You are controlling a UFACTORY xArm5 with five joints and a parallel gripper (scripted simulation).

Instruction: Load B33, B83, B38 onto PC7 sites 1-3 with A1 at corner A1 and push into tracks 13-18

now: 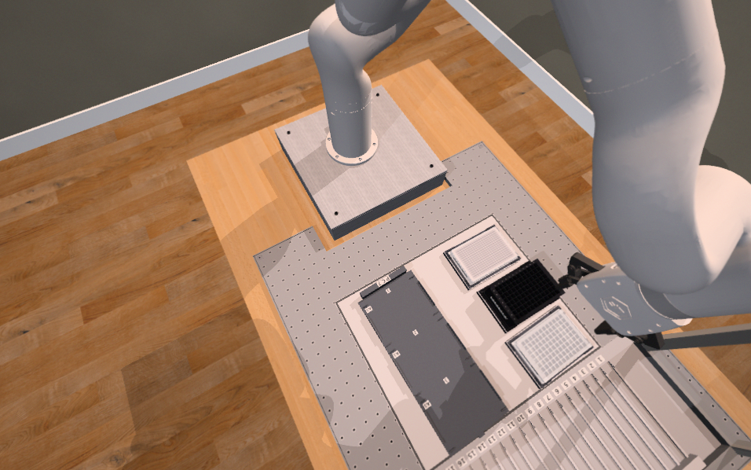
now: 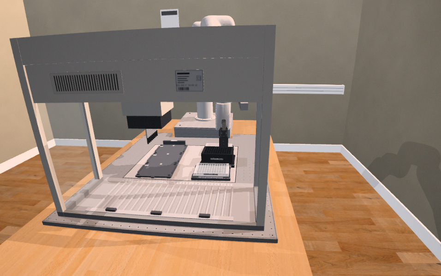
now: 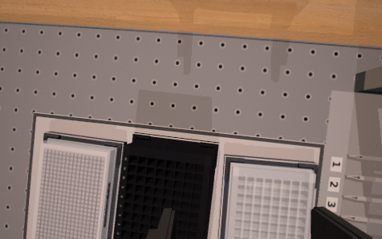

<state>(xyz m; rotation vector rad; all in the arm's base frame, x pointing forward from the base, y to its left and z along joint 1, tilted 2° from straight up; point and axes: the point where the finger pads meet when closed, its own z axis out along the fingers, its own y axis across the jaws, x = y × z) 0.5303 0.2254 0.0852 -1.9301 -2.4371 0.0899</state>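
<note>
My gripper (image 1: 585,303) (image 2: 223,144) (image 3: 242,210) is open and empty. It hangs above the right side of the nest row. In the wrist view one finger shows over B83 and the other past B38. The black deep-well block B83 (image 1: 520,293) (image 2: 217,156) (image 3: 160,172) sits on S2. The white B33 (image 1: 482,255) (image 3: 74,180) sits on S1, and the clear-white B38 (image 1: 554,343) (image 2: 211,170) (image 3: 273,200) on S3. The dark carrier PC7 (image 1: 429,351) (image 2: 162,161) lies empty on the apron, its handle (image 1: 382,281) (image 2: 174,142) towards the arm base.
The rails (image 1: 615,404) (image 2: 162,198) lie beyond the apron, under the instrument's housing (image 2: 146,48). A black pipetting head (image 2: 147,121) with tips hangs left in the exterior view. A frame post (image 2: 264,146) stands at the right. Three dark blocks stand at the rails' far end.
</note>
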